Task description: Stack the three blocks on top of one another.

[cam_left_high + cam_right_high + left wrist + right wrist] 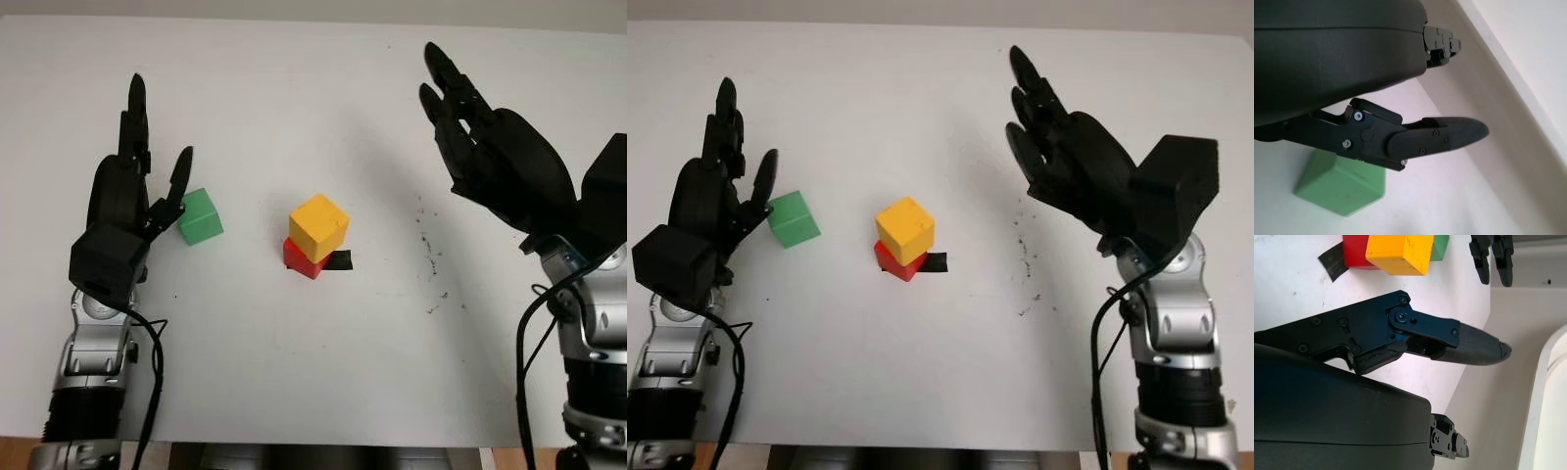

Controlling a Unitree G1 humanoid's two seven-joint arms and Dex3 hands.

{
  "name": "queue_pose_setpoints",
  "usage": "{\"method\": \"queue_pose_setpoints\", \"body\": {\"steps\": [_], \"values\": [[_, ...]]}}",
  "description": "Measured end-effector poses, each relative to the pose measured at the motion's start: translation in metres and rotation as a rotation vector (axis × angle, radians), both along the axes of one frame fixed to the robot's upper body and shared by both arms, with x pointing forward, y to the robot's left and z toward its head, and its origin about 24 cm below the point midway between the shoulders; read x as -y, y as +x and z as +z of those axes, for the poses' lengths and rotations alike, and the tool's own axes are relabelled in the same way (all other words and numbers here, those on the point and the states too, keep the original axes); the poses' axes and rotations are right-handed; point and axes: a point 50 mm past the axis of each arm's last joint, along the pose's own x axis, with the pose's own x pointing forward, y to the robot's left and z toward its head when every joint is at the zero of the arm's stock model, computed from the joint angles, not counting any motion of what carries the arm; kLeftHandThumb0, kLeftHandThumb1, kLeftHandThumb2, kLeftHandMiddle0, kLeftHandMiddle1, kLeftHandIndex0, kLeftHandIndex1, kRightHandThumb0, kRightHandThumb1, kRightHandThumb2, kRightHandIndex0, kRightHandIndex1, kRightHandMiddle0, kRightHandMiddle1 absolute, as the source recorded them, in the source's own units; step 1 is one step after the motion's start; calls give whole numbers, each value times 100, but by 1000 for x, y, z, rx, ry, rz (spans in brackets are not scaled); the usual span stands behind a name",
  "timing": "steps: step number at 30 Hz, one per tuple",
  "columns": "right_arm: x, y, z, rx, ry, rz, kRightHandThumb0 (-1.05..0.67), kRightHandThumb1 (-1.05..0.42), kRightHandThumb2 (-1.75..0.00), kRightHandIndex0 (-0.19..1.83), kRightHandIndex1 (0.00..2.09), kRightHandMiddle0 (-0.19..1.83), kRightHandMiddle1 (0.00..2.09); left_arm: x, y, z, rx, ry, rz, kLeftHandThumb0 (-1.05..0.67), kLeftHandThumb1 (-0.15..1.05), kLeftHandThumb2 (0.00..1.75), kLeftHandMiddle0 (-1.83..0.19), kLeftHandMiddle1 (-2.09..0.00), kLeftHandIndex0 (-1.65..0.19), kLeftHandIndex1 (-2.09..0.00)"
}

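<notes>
With yellow block [318, 225] already atop red block [302, 258], the empty, uncurled left hand [132, 201] flanked the green block [200, 216], seemingly to grasp it, while the right hand [490, 147] hung open, well apart.

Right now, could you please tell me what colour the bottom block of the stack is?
Red, under the yellow block; clearest in the left eye view.

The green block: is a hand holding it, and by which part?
No. The left hand is open beside the green block; the right hand is open too.
</notes>
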Motion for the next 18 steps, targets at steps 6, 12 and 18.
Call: {"method": "queue_pose_setpoints", "body": {"steps": [6, 12, 18], "values": [[2, -2, -10, -23, 52, -53, -72, -105, -77, -19, 0, -19, 0, -4, -17, 11, -56, 189, 91, -78, 105, 22, -29, -11, -26, -14], [2, -2, -12, -24, 80, -82, -73, -105, -76, -19, 0, -19, 0, -4, -33, 27, -133, 473, 145, -92, 105, 19, -11, -3, -26, -9], [1, -2, -12, -8, 105, -110, -73, -105, -76, -19, 0, -19, 0, -1, -41, 24, -186, 663, 208, -98, 105, 23, -3, -3, -24, -6]]}}
